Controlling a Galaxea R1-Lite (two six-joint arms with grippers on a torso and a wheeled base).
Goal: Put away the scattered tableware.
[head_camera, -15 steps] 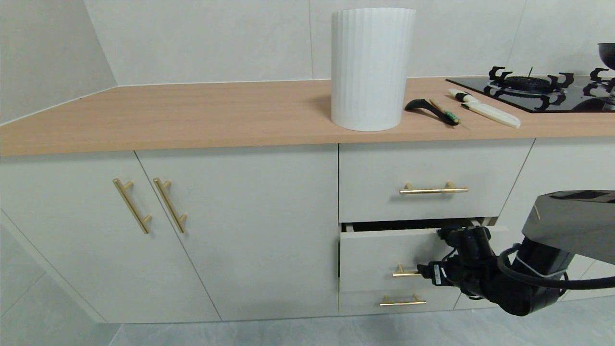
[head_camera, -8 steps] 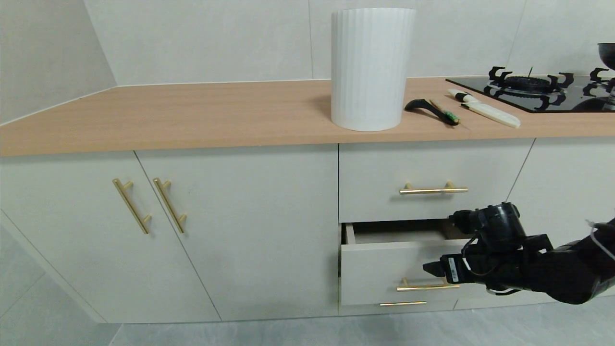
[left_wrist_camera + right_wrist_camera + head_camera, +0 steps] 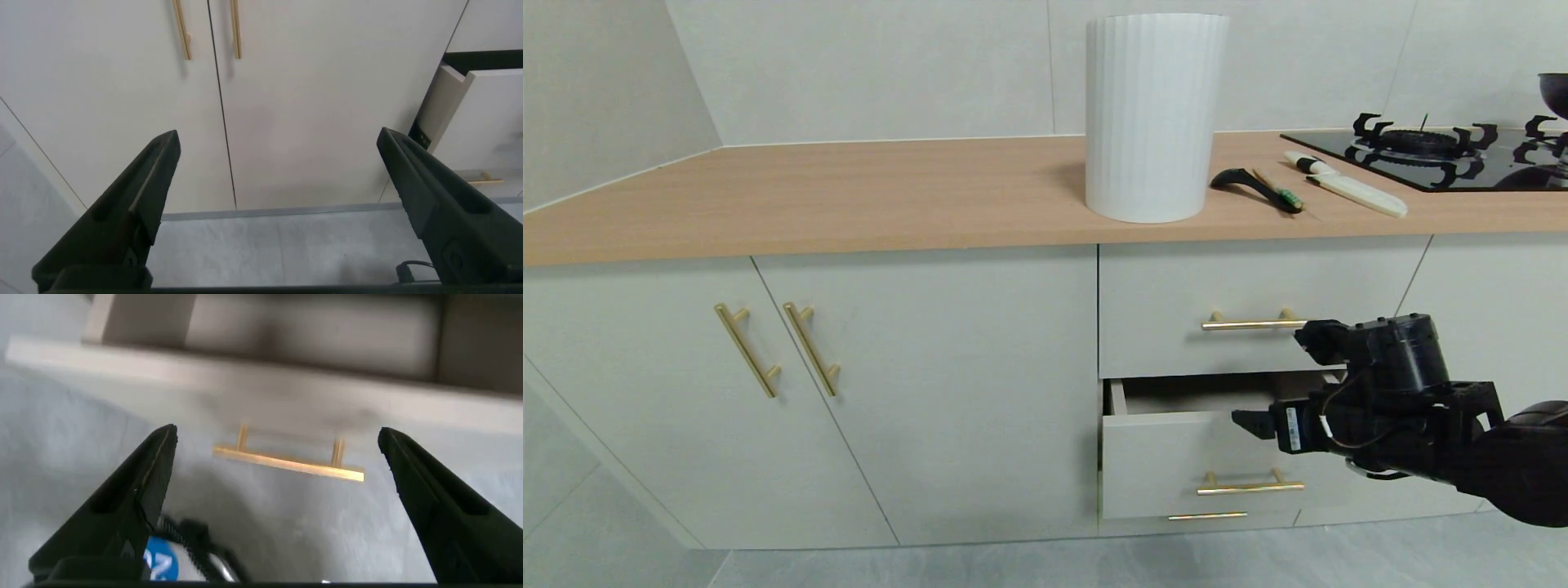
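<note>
On the wooden counter [image 3: 849,196], right of a tall white ribbed container [image 3: 1150,114], lie a black-handled utensil [image 3: 1252,184], a thin stick with a green band [image 3: 1282,193] and a white knife [image 3: 1347,184]. Below them the middle drawer [image 3: 1168,457] stands pulled out, its inside in shadow. My right gripper [image 3: 1254,420] [image 3: 278,434] hangs open in front of the drawer front, just above its brass handle [image 3: 1250,487] [image 3: 290,461] and apart from it. Held low, my left gripper [image 3: 278,140] is open and faces the cabinet doors [image 3: 221,98].
A black gas hob [image 3: 1429,147] sits at the counter's right end. The top drawer [image 3: 1250,306] is shut, with a bottom drawer handle [image 3: 1207,514] below the open drawer. Two cabinet doors with brass handles [image 3: 776,347] are to the left. Grey floor lies in front.
The middle drawer has slid farther out. My right gripper rose above the handle.
</note>
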